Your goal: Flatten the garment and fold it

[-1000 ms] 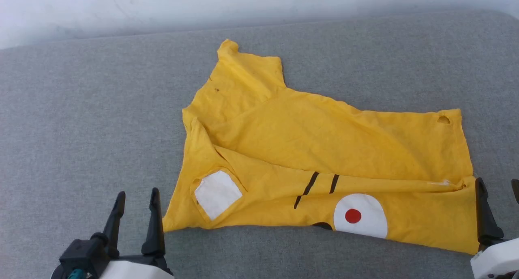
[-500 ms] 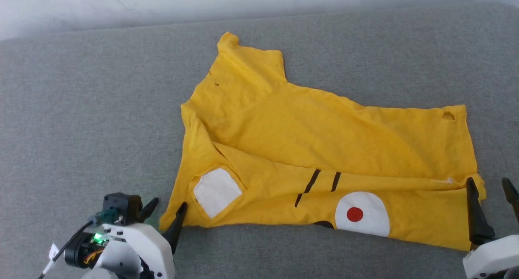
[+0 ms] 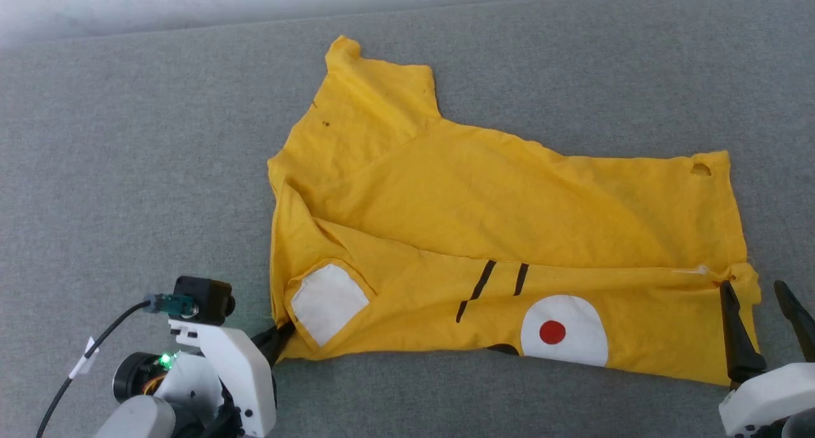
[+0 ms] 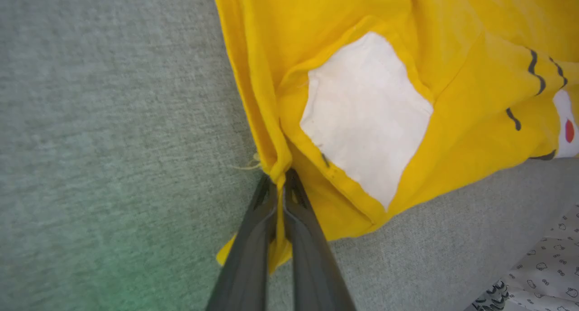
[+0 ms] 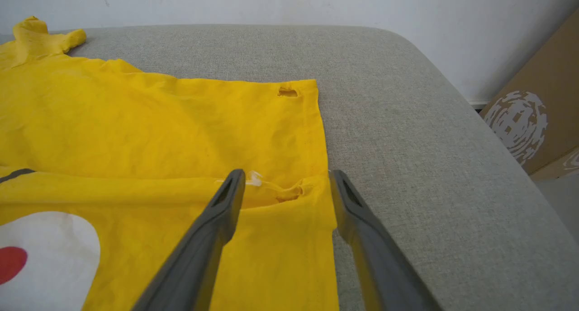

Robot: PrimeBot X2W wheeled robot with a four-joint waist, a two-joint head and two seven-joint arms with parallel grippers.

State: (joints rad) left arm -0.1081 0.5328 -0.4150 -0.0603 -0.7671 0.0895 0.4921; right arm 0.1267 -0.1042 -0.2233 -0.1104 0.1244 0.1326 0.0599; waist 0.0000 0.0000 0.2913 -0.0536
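Observation:
The garment [image 3: 484, 202], a bright yellow T-shirt, lies partly folded on the grey cushion. It carries a white square patch [image 3: 326, 301], a white oval with a red dot [image 3: 560, 333], black lines and a small hole [image 3: 700, 169]. My left gripper [image 3: 279, 335] is shut on the garment's near-left corner; the left wrist view shows the yellow hem [image 4: 279, 175] pinched between the dark fingers. My right gripper [image 3: 758, 291] stands open over the near-right corner, one finger [image 5: 228, 198] above the cloth and the other at its edge [image 5: 325, 180].
The grey cushion [image 3: 127, 170] runs to a white wall at the back. In the right wrist view the cushion's right edge [image 5: 497, 134] curves down, with a brown cardboard box [image 5: 538, 112] beyond it. Patterned floor [image 4: 543, 275] shows past the near edge.
My left gripper turned, reached the garment's near-left corner and shut on it. The right gripper sank a little over the near-right corner, still open. The head camera shifted slightly.

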